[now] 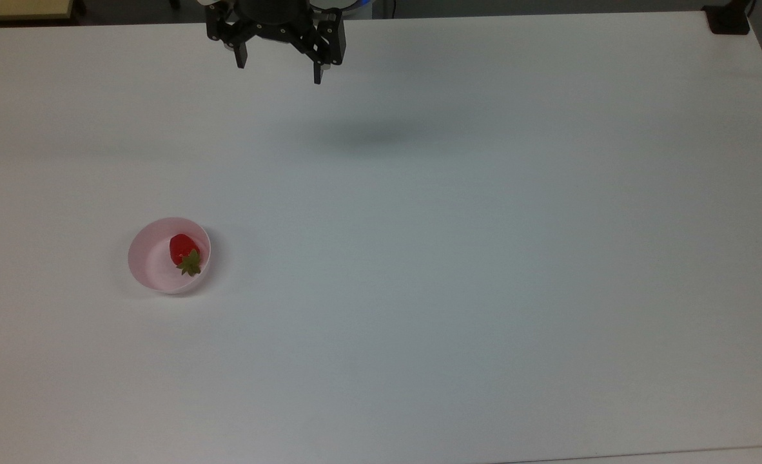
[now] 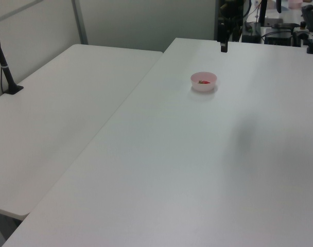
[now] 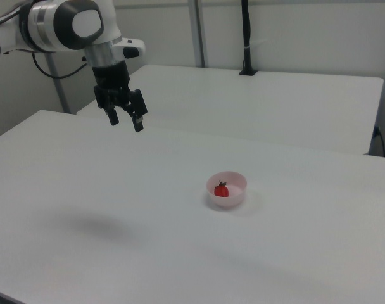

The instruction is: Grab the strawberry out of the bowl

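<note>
One strawberry lies in one bowl; the hand hangs released, well apart

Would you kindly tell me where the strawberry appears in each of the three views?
Top view: strawberry lower left, inside the pink bowl.
Left view: a red speck in the bowl, upper centre-right.
Right view: just right of centre, in the bowl.
Shared landmark: the pink bowl.

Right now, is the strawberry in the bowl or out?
In. The strawberry lies inside the bowl, and the open gripper hangs far away, empty.
</note>
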{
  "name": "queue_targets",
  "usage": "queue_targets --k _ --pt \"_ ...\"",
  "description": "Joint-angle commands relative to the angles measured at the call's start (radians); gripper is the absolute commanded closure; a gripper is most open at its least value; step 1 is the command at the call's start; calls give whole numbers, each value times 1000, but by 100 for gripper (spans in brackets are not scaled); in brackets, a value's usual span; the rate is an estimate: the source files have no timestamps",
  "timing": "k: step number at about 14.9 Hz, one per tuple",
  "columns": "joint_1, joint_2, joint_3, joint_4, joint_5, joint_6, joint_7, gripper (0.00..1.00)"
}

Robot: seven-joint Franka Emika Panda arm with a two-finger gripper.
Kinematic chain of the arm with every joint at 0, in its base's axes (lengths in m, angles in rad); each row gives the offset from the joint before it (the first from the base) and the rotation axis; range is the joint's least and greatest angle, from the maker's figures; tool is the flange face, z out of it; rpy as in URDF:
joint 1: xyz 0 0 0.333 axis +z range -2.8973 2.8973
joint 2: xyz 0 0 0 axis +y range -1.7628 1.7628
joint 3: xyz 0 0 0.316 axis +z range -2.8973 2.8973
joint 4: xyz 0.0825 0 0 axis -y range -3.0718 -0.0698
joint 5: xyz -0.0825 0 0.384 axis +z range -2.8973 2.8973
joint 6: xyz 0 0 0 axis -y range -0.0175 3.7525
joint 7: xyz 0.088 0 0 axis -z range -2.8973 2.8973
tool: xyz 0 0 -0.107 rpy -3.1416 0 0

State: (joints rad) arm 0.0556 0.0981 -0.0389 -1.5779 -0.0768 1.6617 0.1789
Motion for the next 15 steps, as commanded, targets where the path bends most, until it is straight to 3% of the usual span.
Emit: queue_targets --k 1,8,15 --pt "-16 -21 14 -20 11 -14 -1 0" --pt "-19 -20 14 -19 11 -13 -4 0" --pt "-42 31 5 -13 12 56 -153 0"
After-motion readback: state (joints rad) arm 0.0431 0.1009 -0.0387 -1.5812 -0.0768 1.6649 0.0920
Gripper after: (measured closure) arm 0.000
